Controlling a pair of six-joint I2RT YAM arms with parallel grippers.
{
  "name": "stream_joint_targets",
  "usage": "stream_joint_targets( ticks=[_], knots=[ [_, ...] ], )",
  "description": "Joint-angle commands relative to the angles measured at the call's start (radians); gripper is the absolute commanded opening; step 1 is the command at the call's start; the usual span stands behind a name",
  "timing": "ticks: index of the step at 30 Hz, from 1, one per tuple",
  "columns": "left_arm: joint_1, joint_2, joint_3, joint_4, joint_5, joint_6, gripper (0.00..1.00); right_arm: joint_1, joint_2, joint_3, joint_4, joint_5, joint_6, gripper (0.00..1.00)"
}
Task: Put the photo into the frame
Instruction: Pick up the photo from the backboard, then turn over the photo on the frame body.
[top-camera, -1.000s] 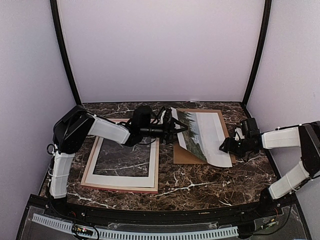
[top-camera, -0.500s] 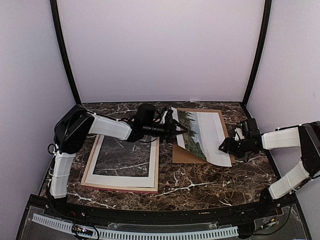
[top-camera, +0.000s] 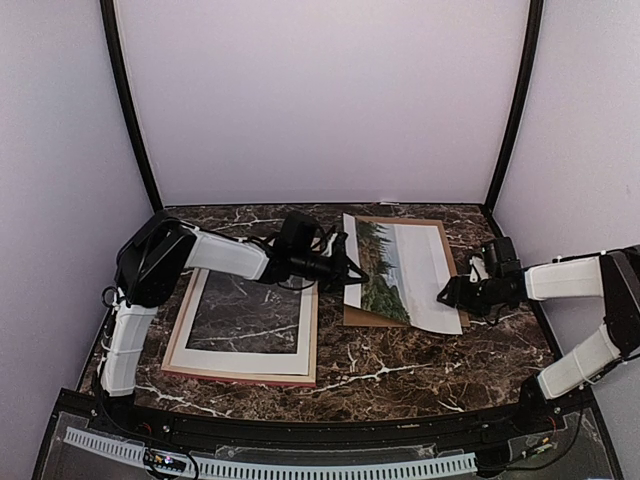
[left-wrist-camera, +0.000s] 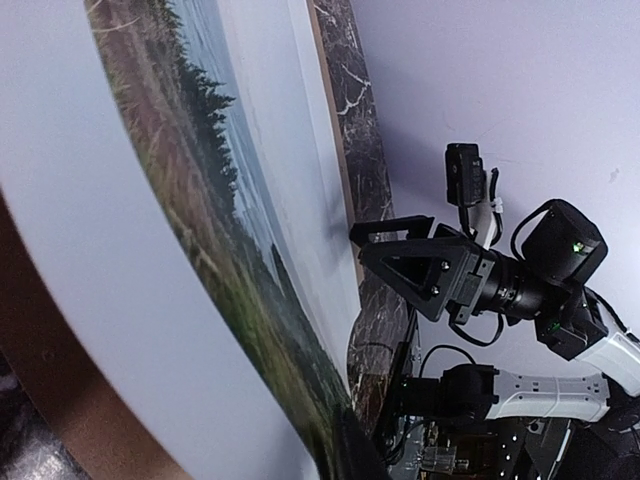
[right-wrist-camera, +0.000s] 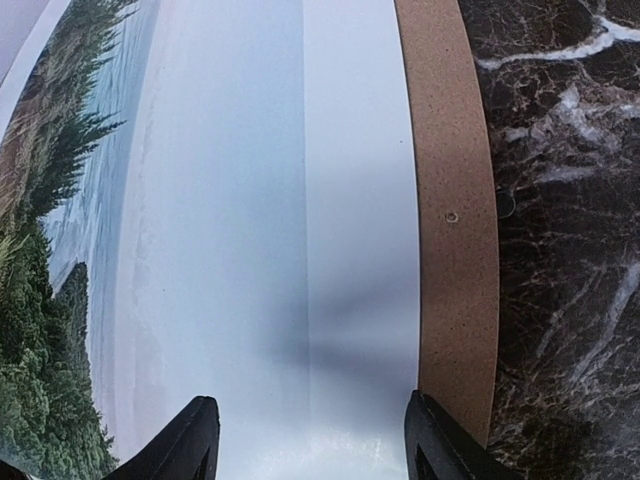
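Marble tabletop (top-camera: 400, 370): photo (top-camera: 410, 265) bows between left claw (top-camera: 354, 276), grip impossible to tell, and wide-open right claw (top-camera: 446, 295); squeezing inward could crease it.

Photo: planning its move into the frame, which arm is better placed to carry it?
Left, probably. The left gripper is at the photo's raised edge beside the frame; the right gripper sits open at the far edge.
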Motion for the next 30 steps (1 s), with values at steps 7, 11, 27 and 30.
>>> stream_joint_targets(
  ticks=[7,11,27,30],
  knots=[
    [0.005,-0.151,0.106,-0.369,-0.068,0.288,0.0,0.009,-0.1,0.052,-0.213,0.017,-0.04,0.68],
    [0.014,-0.238,0.151,-0.61,-0.127,0.431,0.0,0.011,-0.147,0.093,-0.263,0.019,-0.049,0.69],
    [0.071,-0.786,0.278,-1.5,-0.719,0.682,0.0,0.061,-0.129,0.157,-0.267,0.022,-0.029,0.7],
    [0.062,-0.81,0.346,-1.601,-0.848,0.644,0.0,0.088,-0.098,0.177,-0.253,0.023,-0.017,0.7]
  ],
)
